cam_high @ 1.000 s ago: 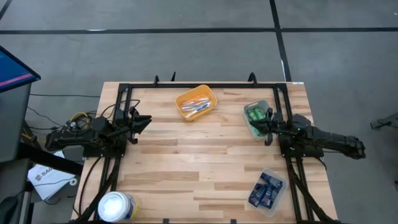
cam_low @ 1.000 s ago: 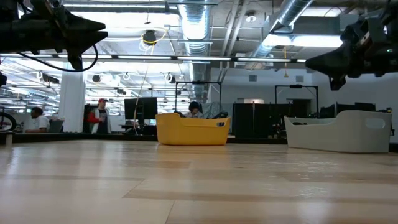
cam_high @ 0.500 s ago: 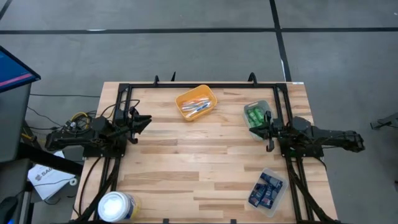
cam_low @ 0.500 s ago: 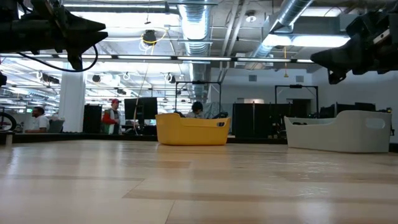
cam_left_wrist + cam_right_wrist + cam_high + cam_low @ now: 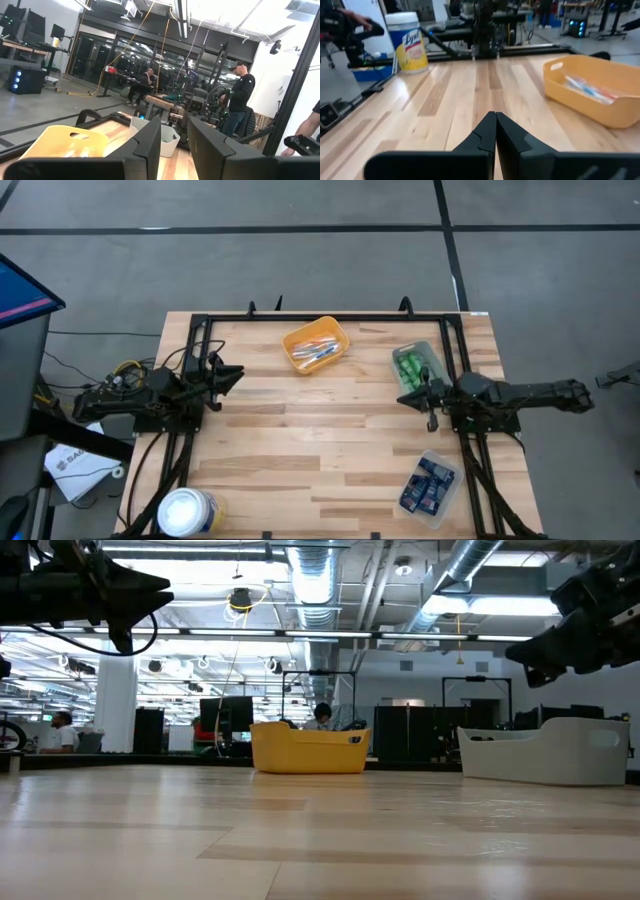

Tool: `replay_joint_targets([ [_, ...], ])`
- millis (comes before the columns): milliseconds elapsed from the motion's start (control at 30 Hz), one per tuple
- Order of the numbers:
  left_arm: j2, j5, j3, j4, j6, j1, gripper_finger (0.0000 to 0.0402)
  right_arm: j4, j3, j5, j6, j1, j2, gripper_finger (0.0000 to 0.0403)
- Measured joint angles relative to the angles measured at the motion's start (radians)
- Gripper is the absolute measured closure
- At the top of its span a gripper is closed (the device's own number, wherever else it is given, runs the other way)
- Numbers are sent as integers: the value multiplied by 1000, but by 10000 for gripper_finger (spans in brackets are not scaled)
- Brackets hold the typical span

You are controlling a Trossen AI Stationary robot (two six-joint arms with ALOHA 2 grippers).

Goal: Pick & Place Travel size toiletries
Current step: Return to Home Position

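Note:
The travel size toiletries lie in three trays. Thin coloured sticks [image 5: 316, 350] fill the orange tray [image 5: 335, 333] at the far middle. Green bottles [image 5: 411, 365] sit in the grey tray [image 5: 397, 356] at the right. Navy packets [image 5: 427, 483] lie in the clear tray [image 5: 452, 480] near the right front. My right gripper [image 5: 403, 398] is shut and empty, hovering beside the grey tray's near left corner and pointing toward the table's left. My left gripper [image 5: 236, 373] hovers open at the left side, nothing between its fingers [image 5: 150, 145].
A large white tub [image 5: 188, 511] with a blue and yellow label stands at the near left corner. A black frame [image 5: 330, 318] runs along the far edge and both sides. People show in the room beyond the table. Bare wood lies between the arms.
My right gripper has swung off the grey tray of green bottles toward the table's near edge and a little toward the left, sinking slightly and rolling a bit. It has stayed shut. The trays and their contents have not moved.

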Motion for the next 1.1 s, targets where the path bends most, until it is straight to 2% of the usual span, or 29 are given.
replay_joint_targets([
  [300, 0, 3, 0, 0, 0, 0, 309, 0, 0, 0, 27, 34, 48, 403],
  [1100, 6, -2, 0, 1, 0, 0, 309, 1, 0, 0, 50, 41, 49, 403],
])
